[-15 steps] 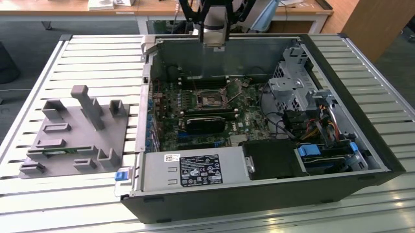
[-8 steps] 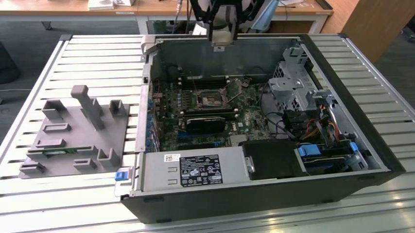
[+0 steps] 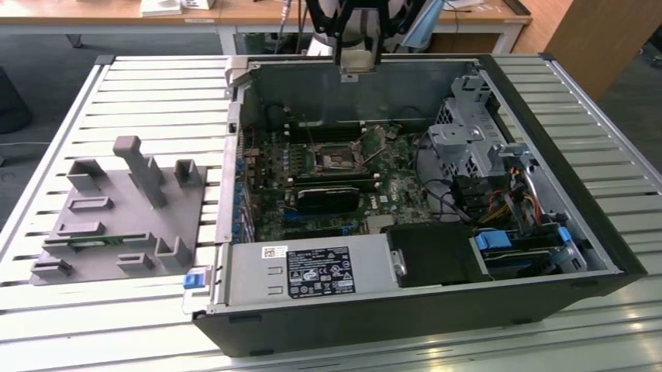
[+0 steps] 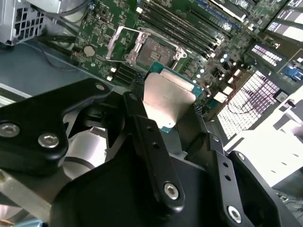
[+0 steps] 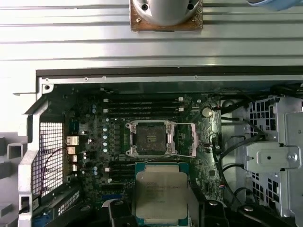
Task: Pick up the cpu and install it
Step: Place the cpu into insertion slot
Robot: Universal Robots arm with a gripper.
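1. The gripper (image 4: 166, 113) has its jaws closed on the cpu (image 4: 168, 94). The black fingers (image 4: 142, 125) clamp two opposite edges.
2. The cpu (image 5: 161, 196) is held clear of the motherboard (image 5: 94, 142), with its silver lid facing away from the board (towards both wrist cameras).
3. The chip is near-square, so no long axis can be told. In the first wrist view its edges run parallel to those of the socket (image 5: 147, 138).
4. The socket's metal load frame (image 5: 187, 139) is swung open. The cpu sits to one side of the socket, not over it.
5. In the exterior view the arm (image 3: 357, 23) stands over the far wall of the open computer case (image 3: 414, 325) on the slatted bench (image 3: 155, 85). A grey fixture tray (image 3: 114, 217) lies on the exterior view's left.
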